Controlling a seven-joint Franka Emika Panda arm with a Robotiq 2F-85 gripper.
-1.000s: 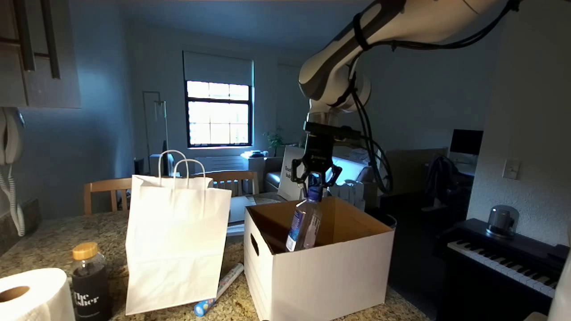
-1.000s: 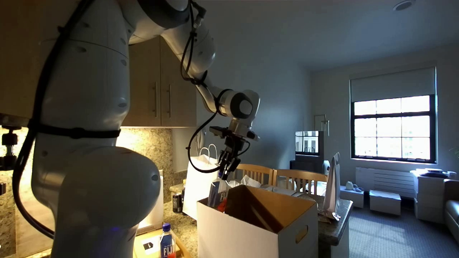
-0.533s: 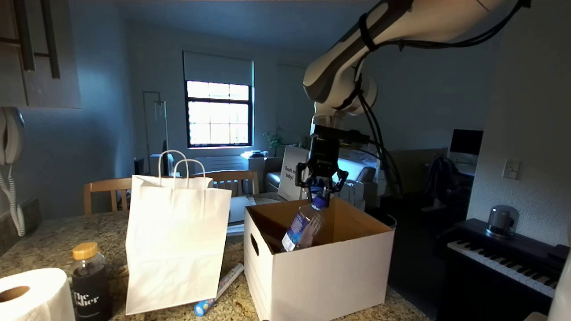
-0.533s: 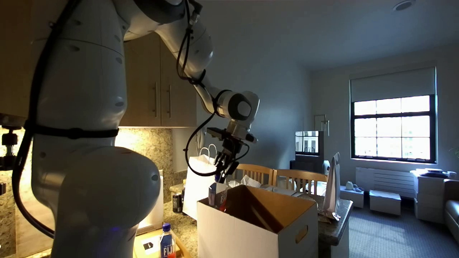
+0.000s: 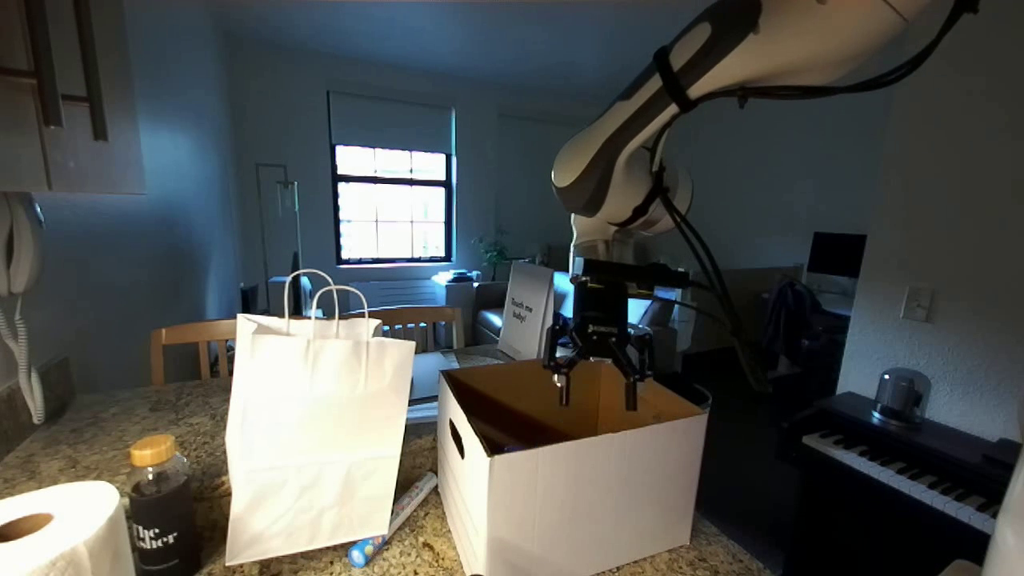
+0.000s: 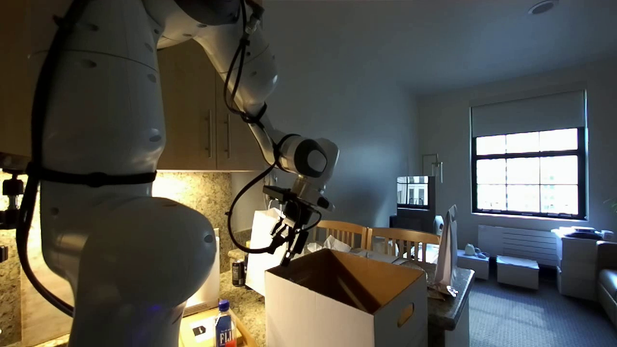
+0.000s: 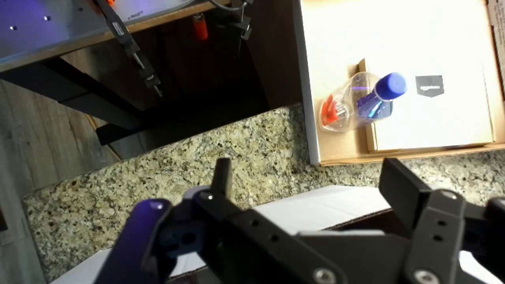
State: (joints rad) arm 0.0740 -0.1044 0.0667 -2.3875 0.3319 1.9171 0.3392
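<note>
Granite counter (image 5: pixel 120 420): bag (image 5: pixel 316 440) and tube (image 5: pixel 408 505) (slanted) beside the box (image 5: pixel 592 504).

In an exterior view, a white paper bag (image 5: pixel 316 448) stands at left on the granite surface (image 5: pixel 88 420); a paper roll (image 5: pixel 88 532) and a tan-capped bottle (image 5: pixel 162 520) sit further left. A blue-ended tube (image 5: pixel 404 508) lies beside the bag. Far off is a window (image 5: pixel 394 204); at right, a dark piano (image 5: pixel 880 504).

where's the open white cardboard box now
In an exterior view, the box sits low, right of centre, under the black gripper and right of the handled white paper bag.
</note>
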